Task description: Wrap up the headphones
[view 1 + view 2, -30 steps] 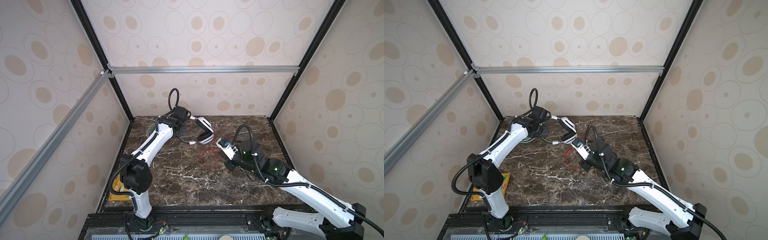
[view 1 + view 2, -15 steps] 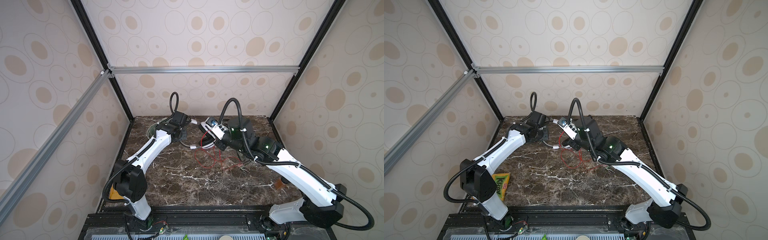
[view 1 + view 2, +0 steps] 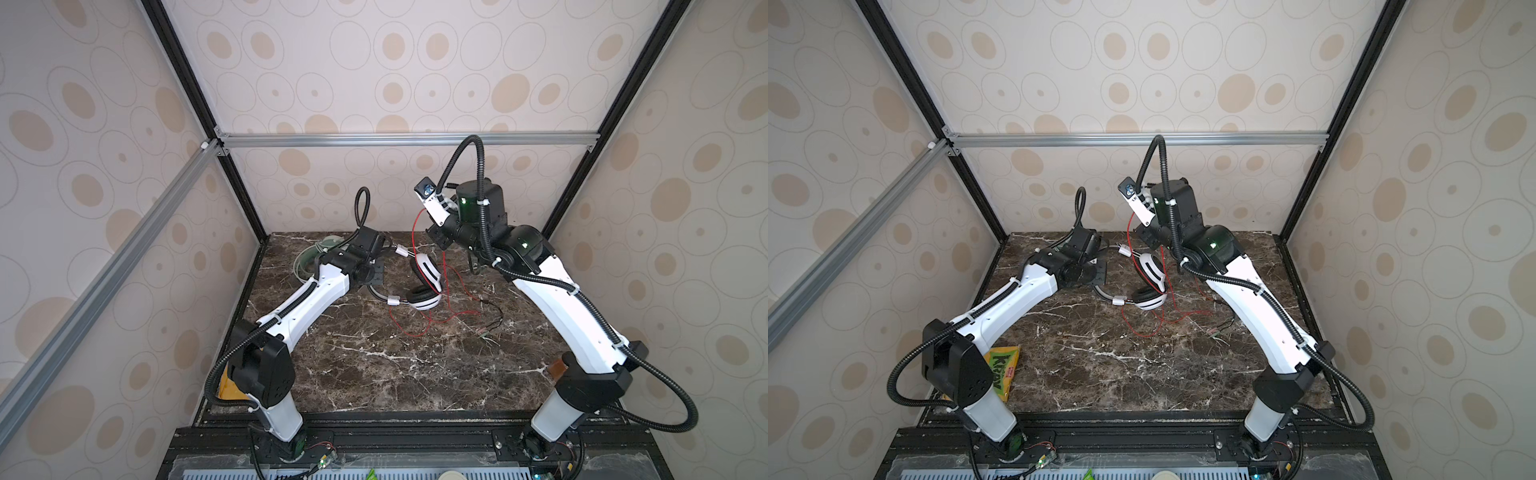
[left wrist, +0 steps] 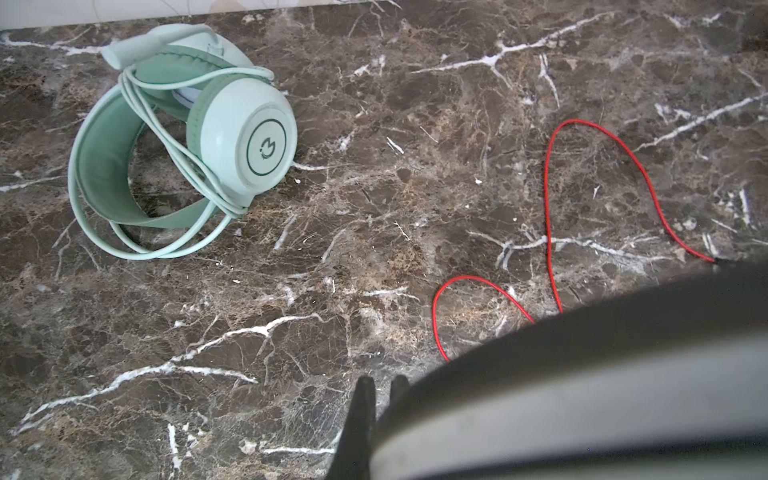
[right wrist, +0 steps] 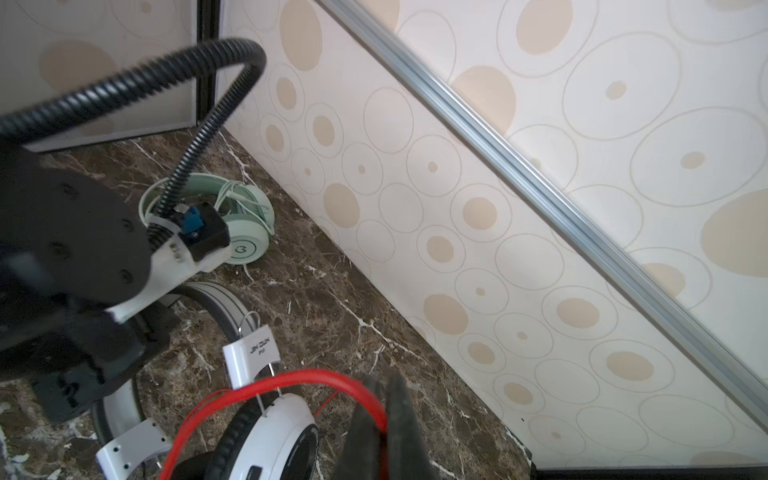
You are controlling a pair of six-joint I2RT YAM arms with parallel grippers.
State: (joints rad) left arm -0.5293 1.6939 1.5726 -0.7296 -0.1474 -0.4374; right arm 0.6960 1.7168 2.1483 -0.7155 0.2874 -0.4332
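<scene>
The white-and-black headphones (image 3: pixel 424 274) lie near the back of the marble table (image 3: pixel 374 374), ear cups to the right. My left gripper (image 3: pixel 375 271) is shut on their grey headband (image 4: pixel 582 395), well above the table. Their thin red cord (image 3: pixel 415 328) loops across the table and rises to my right gripper (image 3: pixel 432 226), which hangs above the ear cups, shut on the cord (image 5: pixel 291 382). One of its dark fingers (image 5: pixel 399 411) shows beside the cord. The mint green headphones (image 4: pixel 232 137), pale cord wound round the band, rest in the back left corner (image 5: pixel 245 237).
A yellow-green snack packet (image 3: pixel 1003 370) lies at the table's front left by the left arm's base. The cord's dark plug end (image 3: pixel 494 320) trails right of centre. Patterned walls close in on three sides; an aluminium bar (image 3: pixel 395 139) crosses above the back.
My right arm has swung from low over the table's right side up and back, lifting the red cord above the ear cups. The left gripper stays on the headband.
</scene>
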